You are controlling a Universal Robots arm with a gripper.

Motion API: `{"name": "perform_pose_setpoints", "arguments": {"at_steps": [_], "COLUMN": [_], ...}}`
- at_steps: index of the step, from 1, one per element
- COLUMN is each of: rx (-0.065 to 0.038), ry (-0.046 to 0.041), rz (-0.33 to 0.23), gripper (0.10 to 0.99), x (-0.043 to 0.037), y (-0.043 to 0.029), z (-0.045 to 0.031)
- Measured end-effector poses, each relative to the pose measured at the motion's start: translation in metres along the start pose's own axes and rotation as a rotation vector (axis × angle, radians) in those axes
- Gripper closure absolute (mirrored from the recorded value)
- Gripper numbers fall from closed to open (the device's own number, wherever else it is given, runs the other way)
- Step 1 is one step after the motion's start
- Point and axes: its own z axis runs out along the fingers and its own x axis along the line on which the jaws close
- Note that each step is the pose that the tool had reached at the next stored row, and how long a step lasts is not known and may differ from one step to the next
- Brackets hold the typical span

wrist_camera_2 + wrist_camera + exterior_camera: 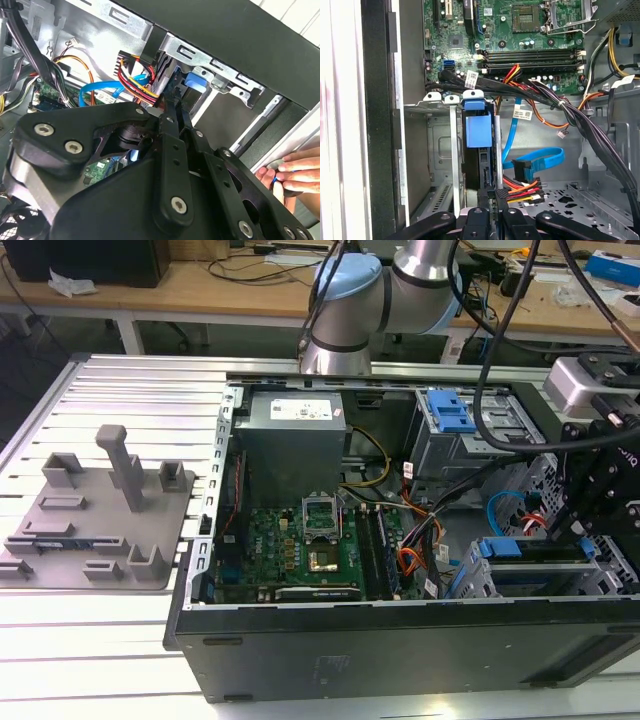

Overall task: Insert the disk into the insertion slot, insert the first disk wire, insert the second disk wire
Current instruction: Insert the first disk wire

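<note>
Disk seated in the insertion slot, gripper narrow at its end.

In the exterior view the gripper hangs over the computer case at that view's right, above the slotted disk. In the second wrist view the fingers lie close together beside the disk's blue carrier; a person's hand rests outside the case. In the first wrist view the nearly closed fingertips meet the disk's end, with a red-and-yellow connector just beside them.

Blue-framed disk stands on edge inside grey metal insertion slot; blue wire connector just beside.
</note>
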Motion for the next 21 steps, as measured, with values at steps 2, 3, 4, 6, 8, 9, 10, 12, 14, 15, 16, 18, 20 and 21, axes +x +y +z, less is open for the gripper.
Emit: {"name": "perform_pose_setpoints", "arguments": {"at_steps": [2, 3, 4, 6, 8, 9, 10, 12, 14, 15, 16, 18, 20, 21], "rx": [0.0, 0.0, 0.0, 0.0, 0.0, 0.0, 0.0, 0.0, 0.0, 0.0, 0.0, 0.0, 0.0, 0.0], "ry": [0.0001, 0.0001, 0.0001, -0.0001, 0.0001, 0.0001, 0.0, -0.0003, 0.0003, 0.0, -0.0003, 0.0, 0.0, 0.0001], "rz": [0.0, 0.0, 0.0, 0.0, 0.0, 0.0, 0.0, 0.0, -0.001, 0.0, 0.0, -0.001, -0.001, -0.001], "gripper": [0.922, 0.922, 0.922, 0.922, 0.922, 0.922, 0.922, 0.922, 0.922, 0.91, 0.851, 0.788, 0.671, 0.671], "x": [0.0, 0.0, 0.0, 0.0, 0.0, 0.0, 0.0, 0.0001, 0.0003, 0.0004, 0.0004, 0.0005, 0.0008, 0.0008], "y": [0.0, 0.0, 0.0, 0.0, 0.0, 0.0, 0.0, -0.0001, -0.0001, 0.0002, 0.0005, 0.0007, 0.0008, 0.001], "z": [0.0005, 0.0007, 0.0009, 0.0015, 0.0024, 0.0027, 0.0031, 0.0047, 0.0055, 0.0056, 0.0054, 0.0008, -0.0089, -0.0146]}}
